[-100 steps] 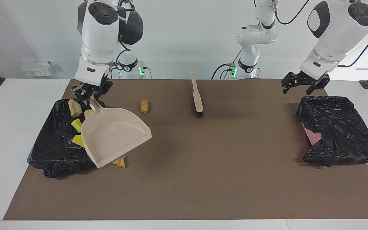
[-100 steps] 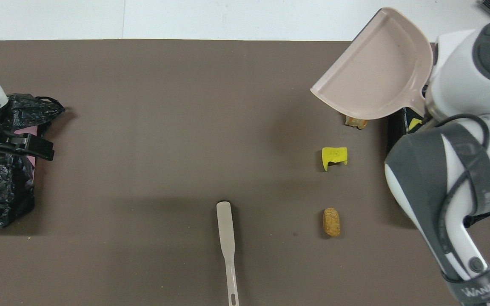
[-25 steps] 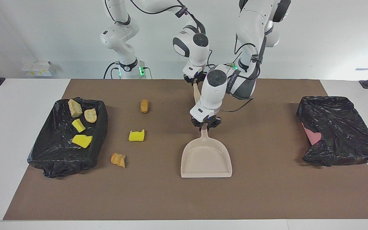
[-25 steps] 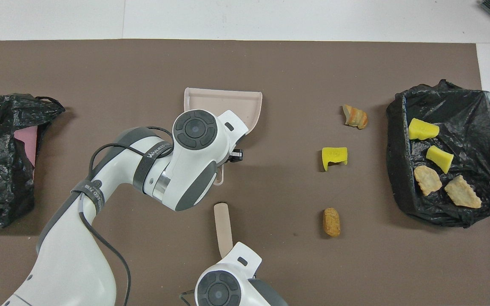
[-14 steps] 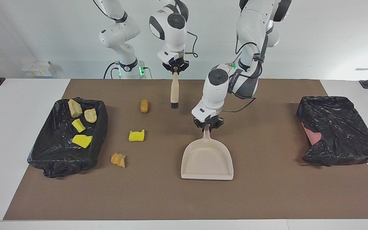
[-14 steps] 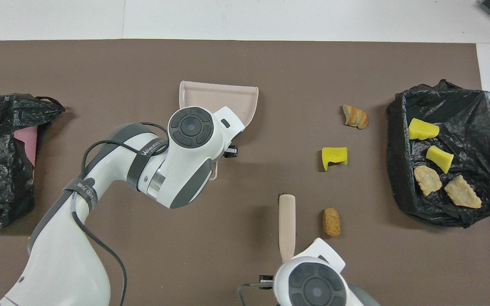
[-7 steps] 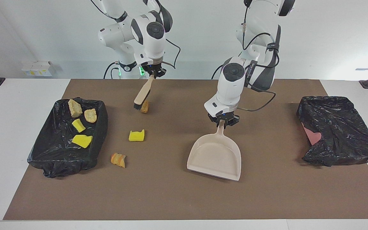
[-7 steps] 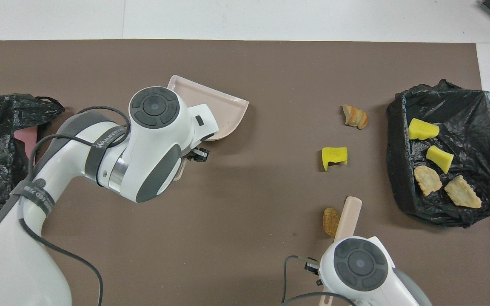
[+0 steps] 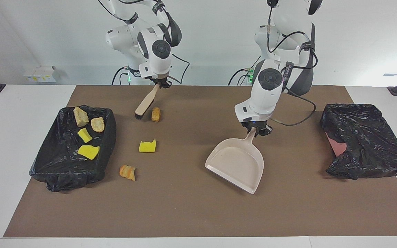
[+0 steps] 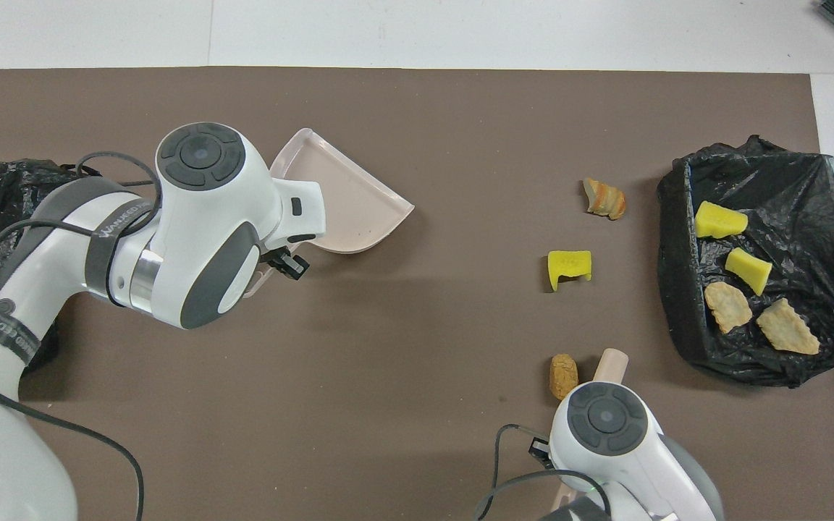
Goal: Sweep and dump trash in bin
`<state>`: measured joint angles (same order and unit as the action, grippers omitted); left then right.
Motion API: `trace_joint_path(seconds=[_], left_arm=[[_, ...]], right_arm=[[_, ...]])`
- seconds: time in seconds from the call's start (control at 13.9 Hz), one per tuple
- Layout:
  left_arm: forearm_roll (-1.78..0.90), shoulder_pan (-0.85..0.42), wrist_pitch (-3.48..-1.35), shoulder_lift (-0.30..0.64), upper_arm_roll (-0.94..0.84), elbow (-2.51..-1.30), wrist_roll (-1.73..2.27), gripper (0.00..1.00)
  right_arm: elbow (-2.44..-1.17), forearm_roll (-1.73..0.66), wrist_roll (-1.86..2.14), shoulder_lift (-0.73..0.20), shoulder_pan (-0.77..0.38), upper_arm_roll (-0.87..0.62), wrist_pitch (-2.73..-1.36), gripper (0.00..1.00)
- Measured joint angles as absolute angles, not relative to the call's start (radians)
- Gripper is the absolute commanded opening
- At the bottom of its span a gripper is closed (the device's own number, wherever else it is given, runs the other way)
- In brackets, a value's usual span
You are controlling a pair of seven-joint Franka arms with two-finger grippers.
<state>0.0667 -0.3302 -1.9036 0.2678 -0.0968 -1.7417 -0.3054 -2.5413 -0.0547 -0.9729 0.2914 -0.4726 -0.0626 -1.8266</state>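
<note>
Sweeping well means the left gripper point(image 9: 257, 131), clamped on the pan point(image 9: 237, 164) mid-mat, lays its lip flat toward the scraps, while the right gripper point(image 9: 162, 84), clamped on the brush point(image 9: 144, 105), drags the brown lump point(image 9: 155, 114) near the mat's robot-side edge panward

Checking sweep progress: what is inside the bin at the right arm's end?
The bin holds four scraps: two yellow sponge pieces, two tan chunks. Nothing appears covered.
</note>
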Motion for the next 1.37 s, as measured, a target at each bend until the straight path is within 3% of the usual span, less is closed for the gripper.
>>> trace_joint_path(seconds=[0.43,0.86,1.15,1.37], left_arm=[[0.07,-0.316,-1.897,0.268,-0.097,-1.743,-0.611,0.0],[0.183,-0.324,-1.896,0.266,-0.118,-1.754,-0.874,0.0],[0.184,-0.363,-1.915,0.225,-0.124,-1.843,-0.906,0.0],[0.184,-0.411,-2.009,0.153,-0.127,-1.98,-0.887,0.0]], right_arm=[[-2.447,-0.066,-0.958,0.161,-0.477,-0.067,-1.93,0.0],[-2.21,-0.073,-0.925,-0.076,-0.473,-0.066,-1.996,0.0],[-2.117,-0.124,-0.829,-0.135,-0.464,-0.065,-1.996,0.0],[-2.106,-0.177,-0.805,-0.142,-0.469,-0.067,-1.996,0.0]])
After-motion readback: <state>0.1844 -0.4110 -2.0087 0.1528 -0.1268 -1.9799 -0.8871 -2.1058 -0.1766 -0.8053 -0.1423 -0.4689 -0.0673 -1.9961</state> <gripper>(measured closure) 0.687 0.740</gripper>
